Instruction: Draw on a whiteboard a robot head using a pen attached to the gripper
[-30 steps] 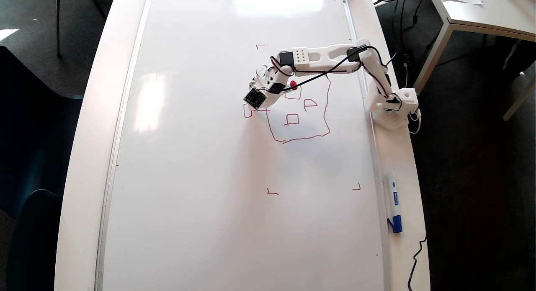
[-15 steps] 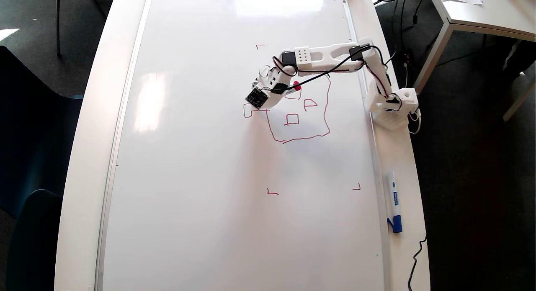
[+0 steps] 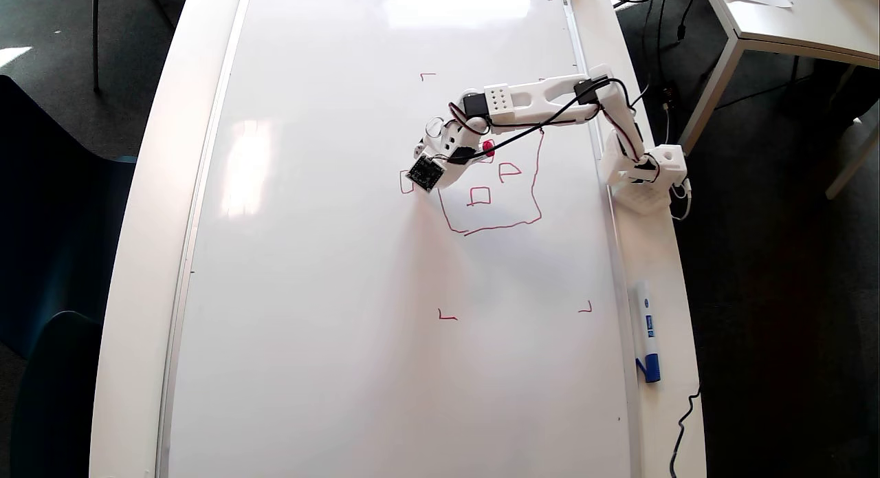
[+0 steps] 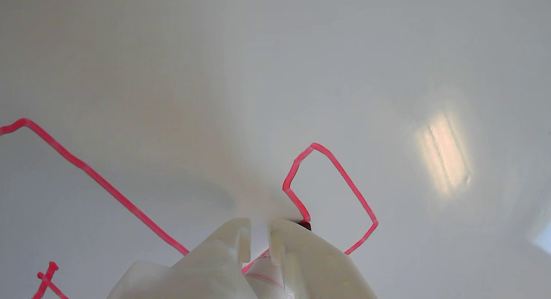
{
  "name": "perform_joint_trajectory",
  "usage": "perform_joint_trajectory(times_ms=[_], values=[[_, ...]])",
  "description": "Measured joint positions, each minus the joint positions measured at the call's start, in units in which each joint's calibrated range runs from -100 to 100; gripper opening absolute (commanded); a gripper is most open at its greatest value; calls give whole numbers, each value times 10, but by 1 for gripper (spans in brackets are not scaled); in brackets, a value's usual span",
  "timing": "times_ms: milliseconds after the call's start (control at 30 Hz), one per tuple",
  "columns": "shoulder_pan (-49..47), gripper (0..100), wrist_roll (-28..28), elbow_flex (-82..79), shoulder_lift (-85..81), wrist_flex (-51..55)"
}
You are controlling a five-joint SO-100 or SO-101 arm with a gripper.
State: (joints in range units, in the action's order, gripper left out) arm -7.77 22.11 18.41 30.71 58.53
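The whiteboard [image 3: 330, 272] fills most of the overhead view. On it is the red robot head [image 3: 489, 192]: a wobbly square outline with small shapes inside and a small box [image 3: 405, 182] at its left. My white gripper [image 3: 427, 179] hangs over the outline's upper left corner. The pen's red cap [image 3: 489, 148] shows behind the gripper. In the wrist view the gripper [image 4: 259, 230] has its jaws together with only a thin slit. The pen's dark red tip [image 4: 304, 225] peeks out beside the right finger [image 4: 297, 247], on the small box's [image 4: 344, 178] line.
A white marker with a blue cap [image 3: 646, 340] lies on the table strip right of the board. The arm's base [image 3: 646, 179] stands on that strip. Small red corner marks [image 3: 447, 316] sit around the drawing. Another table [image 3: 797, 17] is at the upper right.
The gripper has slid a little down and to the right in the overhead view, and still covers the right part of the small box. The drawing looks the same.
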Motion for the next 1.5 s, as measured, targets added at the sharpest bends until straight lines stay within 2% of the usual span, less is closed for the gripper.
perform_joint_trajectory(times_ms=[333,500,900,1167,1367,1400,1500], values=[[1,1,-3,-1,-74,9],[20,1,-34,-2,-130,11],[20,1,-75,-199,-329,68],[26,1,-136,-441,-525,-47],[24,1,-208,-670,-719,-216],[26,1,-226,-735,-768,-271],[32,1,-250,-814,-828,-343]])
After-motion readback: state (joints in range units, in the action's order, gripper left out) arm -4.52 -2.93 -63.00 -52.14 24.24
